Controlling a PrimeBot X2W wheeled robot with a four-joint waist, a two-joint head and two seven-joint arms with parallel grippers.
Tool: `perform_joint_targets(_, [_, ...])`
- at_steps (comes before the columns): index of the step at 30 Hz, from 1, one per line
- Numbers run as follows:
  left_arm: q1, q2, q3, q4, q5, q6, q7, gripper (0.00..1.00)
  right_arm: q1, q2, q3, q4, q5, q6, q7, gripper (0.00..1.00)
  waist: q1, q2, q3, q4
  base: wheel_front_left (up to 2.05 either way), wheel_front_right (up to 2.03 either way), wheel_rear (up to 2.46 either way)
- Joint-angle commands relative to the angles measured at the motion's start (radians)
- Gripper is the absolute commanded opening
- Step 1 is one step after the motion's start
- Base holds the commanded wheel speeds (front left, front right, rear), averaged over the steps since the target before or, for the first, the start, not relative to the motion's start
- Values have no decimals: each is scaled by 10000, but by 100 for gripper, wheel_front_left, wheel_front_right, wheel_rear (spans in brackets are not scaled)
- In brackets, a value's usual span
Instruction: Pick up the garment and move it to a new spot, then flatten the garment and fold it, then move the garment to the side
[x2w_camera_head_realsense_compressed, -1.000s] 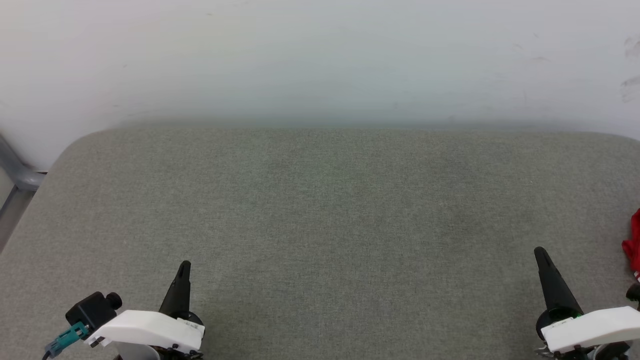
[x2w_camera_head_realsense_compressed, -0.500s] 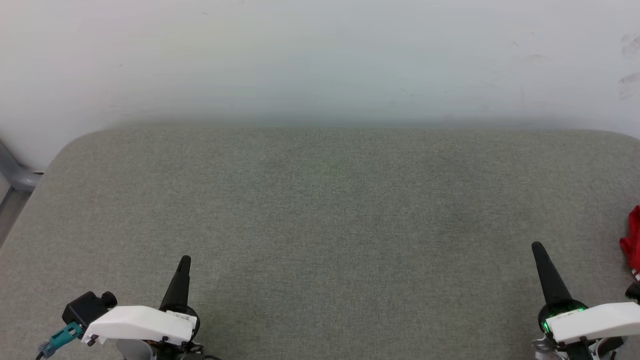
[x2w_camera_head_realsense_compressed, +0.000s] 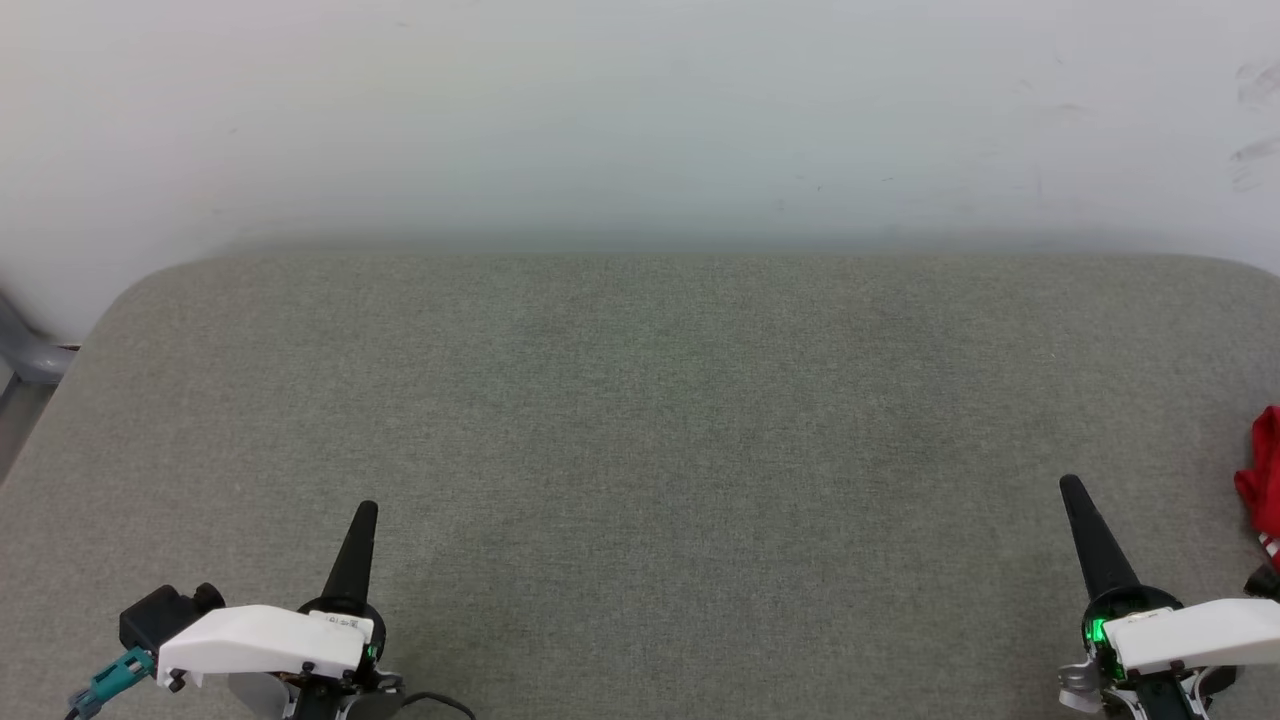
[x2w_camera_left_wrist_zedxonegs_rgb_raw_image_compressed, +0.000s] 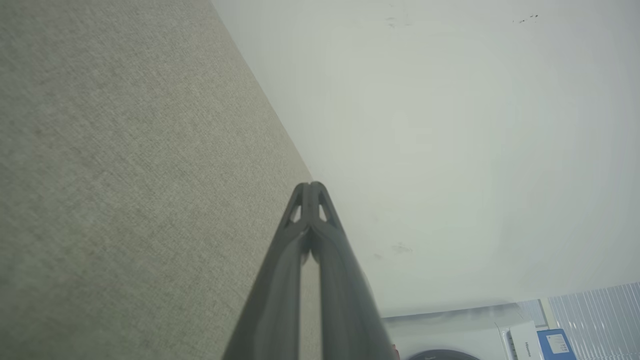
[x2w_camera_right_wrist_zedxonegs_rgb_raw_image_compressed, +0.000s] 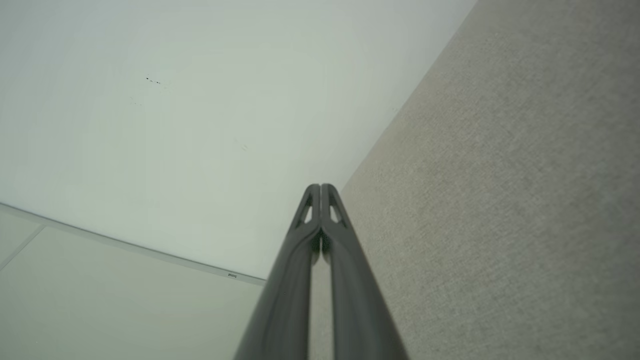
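Lately little has changed: over the last second the whole head view has crept slightly, which reads as the camera moving, and both grippers' tips sit a touch higher in it. For the task that means no grasp is under way.

At the lower left, the left gripper (x2w_camera_head_realsense_compressed: 367, 508) hovers above the grey padded surface (x2w_camera_head_realsense_compressed: 640, 420), fingers pressed together and holding nothing. The right gripper (x2w_camera_head_realsense_compressed: 1070, 485) stands the same way at the lower right, tips closed on nothing.

Just beyond it, at the right edge, a sliver of the red garment (x2w_camera_head_realsense_compressed: 1264, 470) lies on the padding, apart from both grippers. Whether it is folded or bunched I cannot tell. That fits a shirt waiting to be fetched, or one already set aside.

Nothing among these things is a container.
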Motion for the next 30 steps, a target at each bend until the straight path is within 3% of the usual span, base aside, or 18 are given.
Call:
perform_joint_targets(1, [-216, -39, 99, -37, -183, -59, 44, 0, -237, -21, 5, 4, 219, -1, 17, 0, 0, 0, 3, -5, 0, 0, 0])
perform_joint_targets(30, [-410, -379, 684, 123, -2322, -380, 702, 0, -666, -22, 76, 690, 2702, -2, 111, 0, 0, 0, 81, -150, 0, 0, 0])
